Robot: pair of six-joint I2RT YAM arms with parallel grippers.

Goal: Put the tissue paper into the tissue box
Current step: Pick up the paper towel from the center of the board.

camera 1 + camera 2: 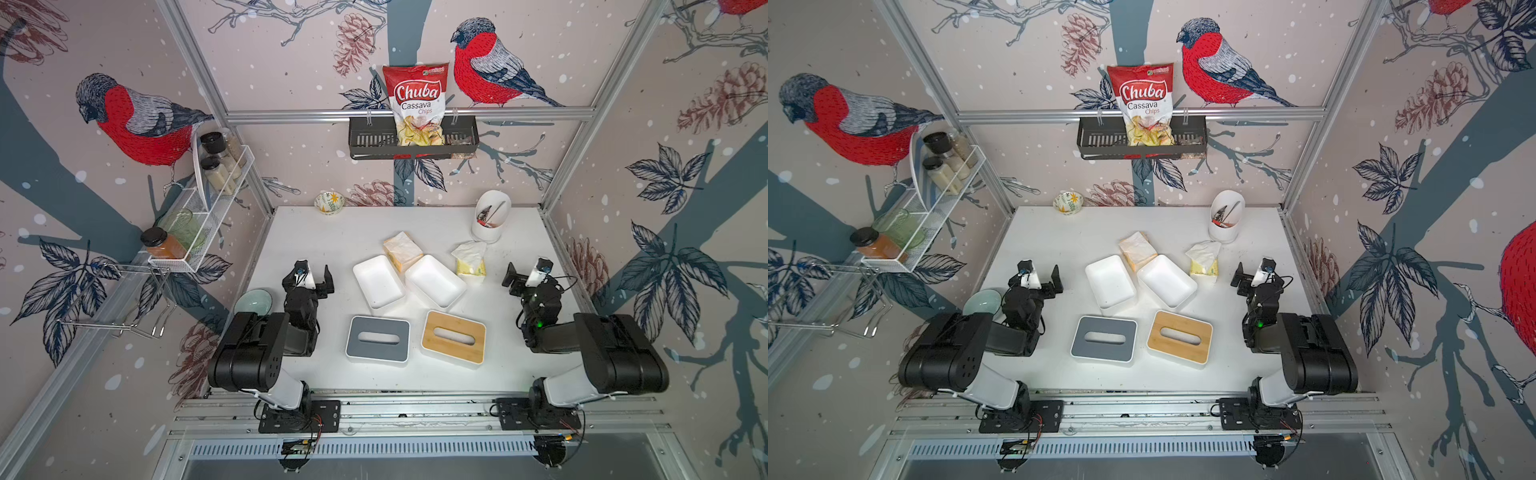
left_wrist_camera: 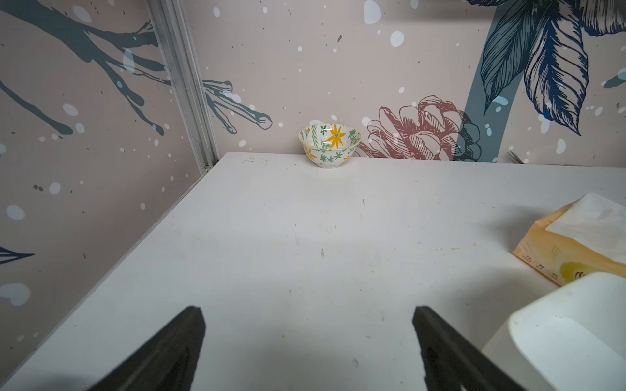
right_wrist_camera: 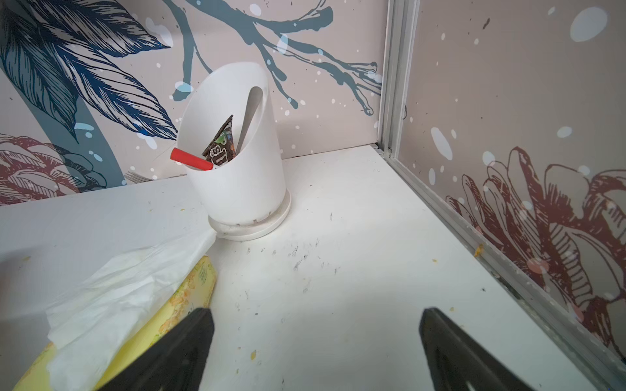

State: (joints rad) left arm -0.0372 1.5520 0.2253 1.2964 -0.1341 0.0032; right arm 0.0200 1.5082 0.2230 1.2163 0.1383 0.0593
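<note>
While right gripper (image 3: 315, 315) gapes, tissue pack (image 3: 135, 294) beside

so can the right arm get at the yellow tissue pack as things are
Likely yes: the yellow tissue pack lies just beside the right arm, its jaws open, nothing between them.

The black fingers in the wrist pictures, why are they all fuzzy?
Left wrist view: the left gripper sits near the lens and blurs, while the flowered bowl looks sharp; right wrist view: the right gripper blurs likewise, the white holder looks crisp.
</note>
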